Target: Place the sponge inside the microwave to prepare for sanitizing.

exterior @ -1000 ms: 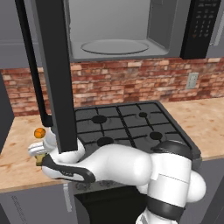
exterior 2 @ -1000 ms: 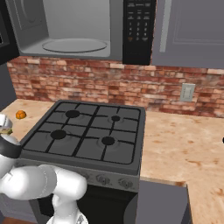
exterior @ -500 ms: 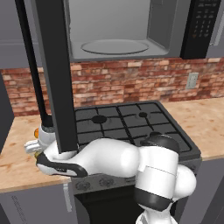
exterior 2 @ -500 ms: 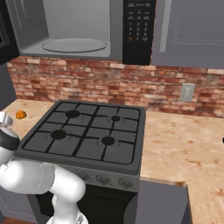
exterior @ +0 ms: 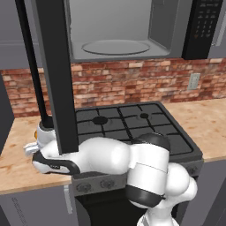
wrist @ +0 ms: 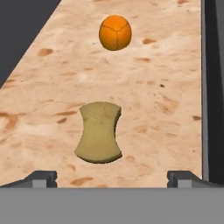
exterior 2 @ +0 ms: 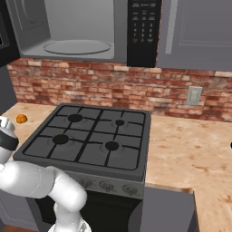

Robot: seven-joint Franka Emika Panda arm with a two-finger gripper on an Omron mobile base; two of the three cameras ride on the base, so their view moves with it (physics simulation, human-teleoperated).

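The claw (wrist: 111, 177) hangs released, jaws spread wide, over the sponge (wrist: 99, 132), which lies flat on the table (wrist: 52, 87) near an orange ball (wrist: 115, 33). The microwave (exterior 2: 77, 31) stands open above the stove (exterior 2: 90, 140), ready to receive it.

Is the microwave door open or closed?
Open. The microwave shows its grey inside and round plate, and its dark door swings out in front.

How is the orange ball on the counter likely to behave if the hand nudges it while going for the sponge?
The orange ball looks round, so it would probably roll across the flat counter. It lies apart from the sponge, so contact seems unlikely. Its panelled surface suggests it may be firm, though I can't tell.
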